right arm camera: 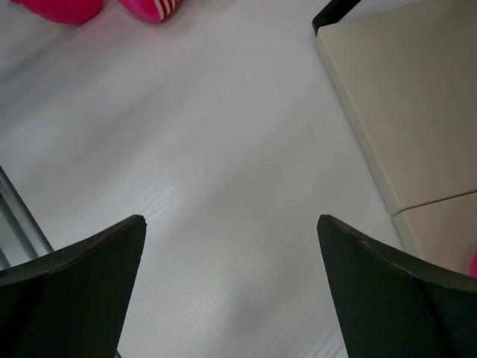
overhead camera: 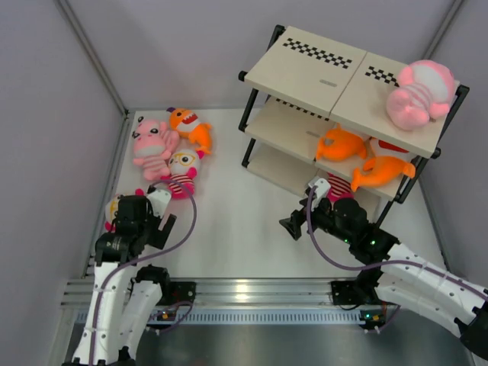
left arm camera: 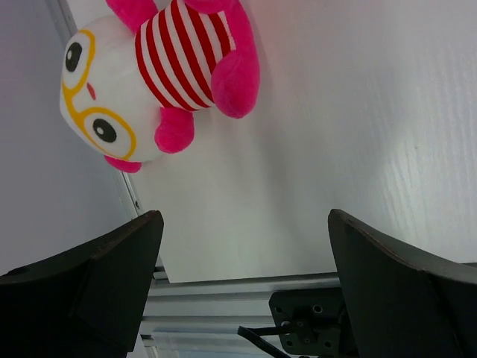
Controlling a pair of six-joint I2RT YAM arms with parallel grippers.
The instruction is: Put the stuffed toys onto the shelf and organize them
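Observation:
The shelf [overhead camera: 320,72] stands at the back right. A pale-pink striped plush [overhead camera: 418,95] lies on its top board. Two orange fish [overhead camera: 343,143] lie on its middle board, and a small magenta striped toy [overhead camera: 339,185] shows partly below them. On the table at the left lie a pink striped plush [overhead camera: 152,145], an orange fish [overhead camera: 191,126] and a small magenta toy [overhead camera: 181,171]. Another small magenta toy [left arm camera: 149,82] lies by the left wall. My left gripper [overhead camera: 156,229] [left arm camera: 244,216] is open and empty near it. My right gripper [overhead camera: 293,226] [right arm camera: 231,220] is open and empty over the table.
Grey walls close in the table at the left and the back. An aluminium rail [overhead camera: 252,290] runs along the near edge and shows in the left wrist view [left arm camera: 238,287]. The shelf's bottom board [right arm camera: 402,97] lies just behind my right gripper.

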